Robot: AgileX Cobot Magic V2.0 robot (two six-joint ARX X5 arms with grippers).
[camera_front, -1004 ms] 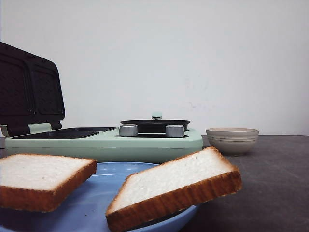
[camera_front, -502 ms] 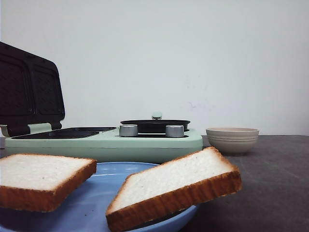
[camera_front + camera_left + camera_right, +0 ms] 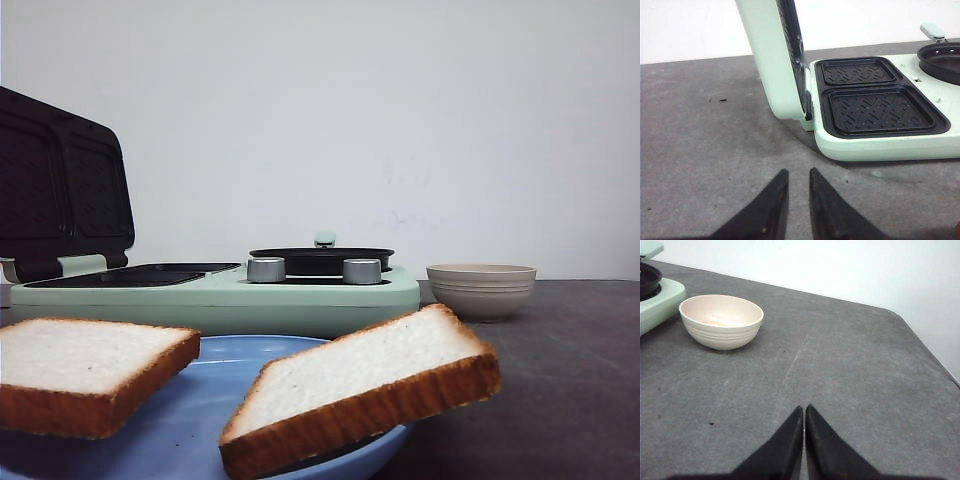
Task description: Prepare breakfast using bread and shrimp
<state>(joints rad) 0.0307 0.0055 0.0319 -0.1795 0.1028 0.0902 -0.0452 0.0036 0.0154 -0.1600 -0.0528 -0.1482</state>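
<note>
The bread (image 3: 360, 385) lies on the blue plate (image 3: 200, 415) in front of the open sandwich maker (image 3: 880, 107), probably nearer the empty, slightly parted left gripper (image 3: 796, 187) than the closed, empty right gripper (image 3: 804, 422).

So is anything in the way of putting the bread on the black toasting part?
Nothing visible is. The lid stands open, both grill plates are bare, and the bread lies on the blue plate just in front of the machine.
</note>
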